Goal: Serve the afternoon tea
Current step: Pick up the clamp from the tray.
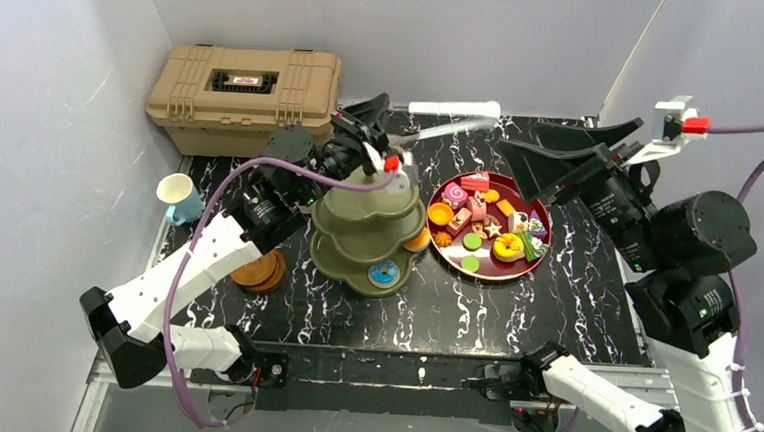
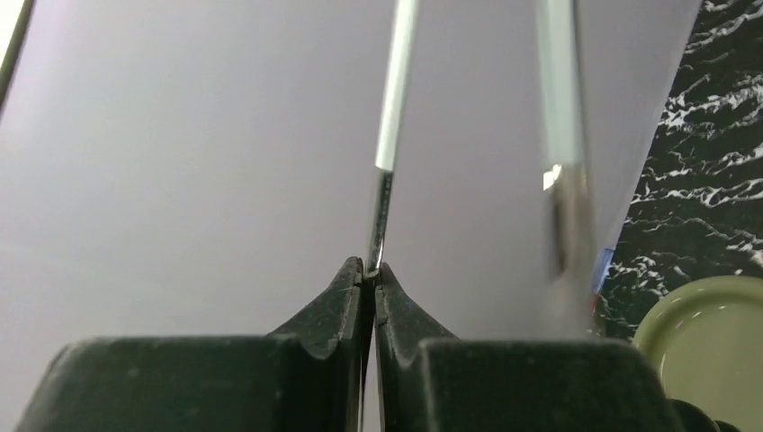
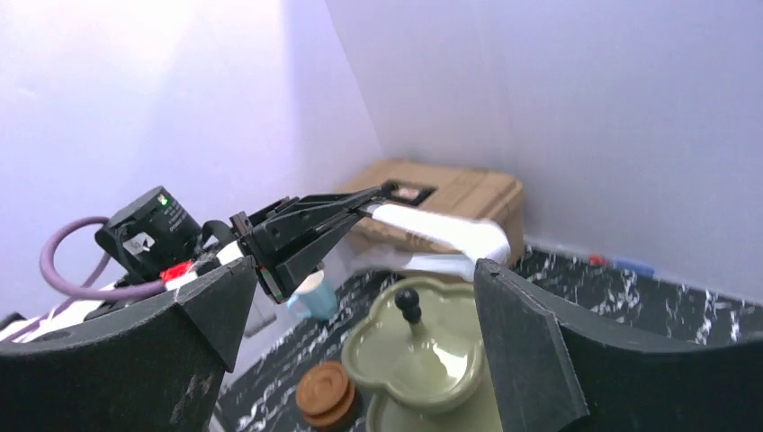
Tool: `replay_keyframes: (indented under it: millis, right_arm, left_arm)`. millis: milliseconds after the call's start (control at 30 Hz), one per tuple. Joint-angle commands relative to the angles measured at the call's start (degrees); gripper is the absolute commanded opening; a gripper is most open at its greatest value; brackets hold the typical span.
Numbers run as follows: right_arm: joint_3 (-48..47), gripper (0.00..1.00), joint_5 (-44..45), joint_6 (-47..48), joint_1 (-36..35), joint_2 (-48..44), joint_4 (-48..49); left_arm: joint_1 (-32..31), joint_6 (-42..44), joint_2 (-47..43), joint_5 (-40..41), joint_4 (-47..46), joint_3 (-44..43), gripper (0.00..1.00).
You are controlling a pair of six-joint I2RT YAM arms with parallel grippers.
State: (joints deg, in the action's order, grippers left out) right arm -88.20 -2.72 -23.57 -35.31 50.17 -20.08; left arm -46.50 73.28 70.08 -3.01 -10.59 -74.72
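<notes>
1. The left gripper (image 2: 371, 274) is pressing its jaws together on just the thin metal end of the tongs (image 1: 455, 108). With so little held, the tongs could be slipping or twisting out.
2. In the right wrist view the tongs are hanging over the green stand (image 1: 346, 254), close above its black knob (image 3: 408, 301). A low swing could be knocking the stand and spilling the few cakes sitting on it.
3. The right gripper (image 3: 364, 265) is holding its jaws wide apart with nothing between them. It is up in the air at the right of the top view.
4. The toy cakes (image 1: 487, 227) are mostly lying on the red plate (image 1: 515, 272), right of the middle in the top view. They are down and to the right of the left jaws, well apart from them.
5. The blue cup (image 1: 181, 199) is sitting at the left edge, and the wooden saucers (image 1: 260, 269) are lying just left of the stand. Both are far from either pair of jaws.
</notes>
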Motion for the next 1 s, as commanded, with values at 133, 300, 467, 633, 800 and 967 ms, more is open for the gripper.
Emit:
replay_keyframes:
  millis: [133,300,467,633,800,967]
  right_arm:
    - [7.1,0.98,1.5,-4.4,0.0,1.6,12.1]
    - [10.8,0.98,-6.3,-9.1,0.0,4.9,18.6]
    - [14.5,0.98,-18.5,-5.2,0.0,6.7,30.6]
    - [13.8,0.98,-31.4,11.6,0.0,3.8,25.8]
    - [12.0,0.98,-41.0,7.8,0.1,5.7,28.0]
    - [14.5,0.98,-45.4,-2.8,0.0,5.4,41.6]
  left_arm:
    - [-0.3,-14.3,-0.8,9.8,-6.4,-5.9,0.0]
    - [-0.5,-18.2,-2.3,7.0,-6.2,-4.6,0.0]
    - [-0.6,-31.8,-6.5,-1.7,-1.9,-3.3,0.0]
    - [-0.5,-53.3,-8.1,-10.7,13.1,-9.2,0.0]
    - [-0.5,-64.9,-8.8,-18.0,21.9,-11.2,0.0]
    - [-0.5,-67.0,-9.7,-24.5,26.0,-10.5,0.0]
